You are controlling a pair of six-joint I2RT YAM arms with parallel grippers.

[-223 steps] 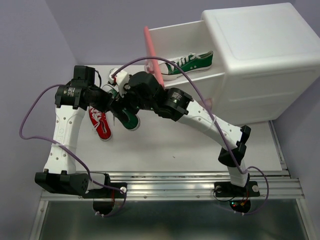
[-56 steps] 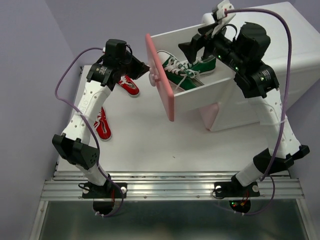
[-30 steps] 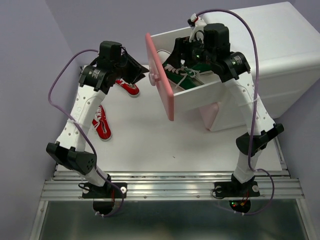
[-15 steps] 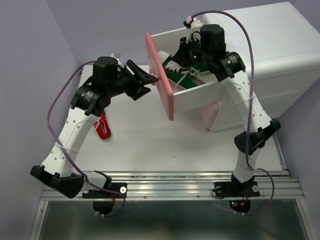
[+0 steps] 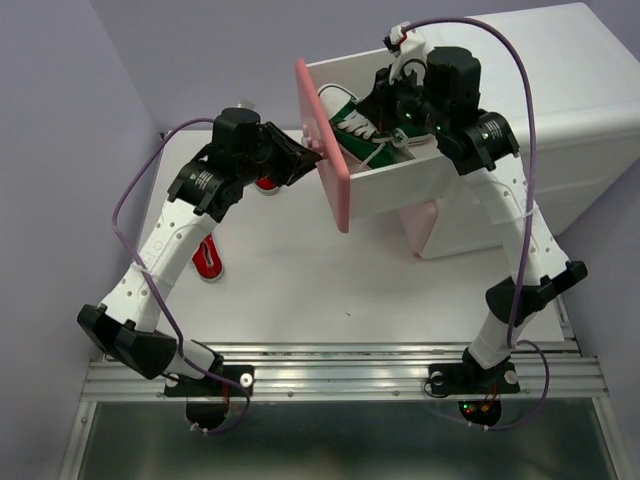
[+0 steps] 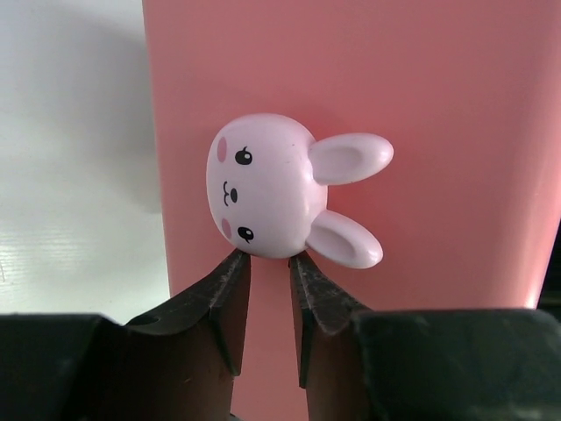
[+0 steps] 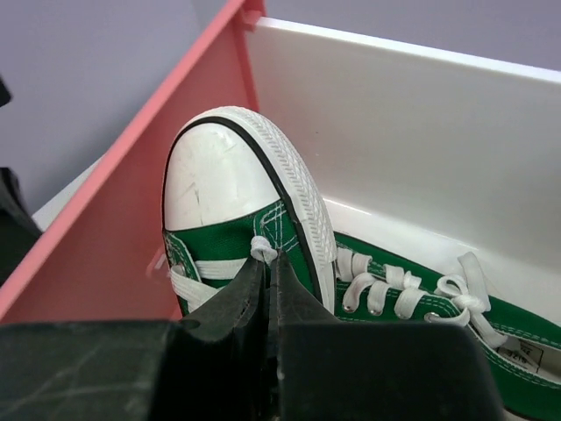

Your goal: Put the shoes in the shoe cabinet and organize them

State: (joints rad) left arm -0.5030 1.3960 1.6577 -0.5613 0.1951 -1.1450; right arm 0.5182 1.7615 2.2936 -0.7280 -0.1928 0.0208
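Left wrist, bunny knob [image 6: 263, 186], left claw [image 6: 267, 259] beneath

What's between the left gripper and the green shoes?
The pink drawer front, its bunny knob facing the left gripper, green shoes behind it; top view shows this.

Above black left claw [image 6: 266, 256]: whitish-pink bunny knob [image 6: 263, 189], black eyes, rosy cheeks, on salmon-pink drawer front [image 6: 421, 79]. At black right claw [image 7: 270, 256] tip: green sneaker [image 7: 237, 197], white toe cap, white laces, black edge line. Beyond it: white drawer wall [image 7: 394, 123].
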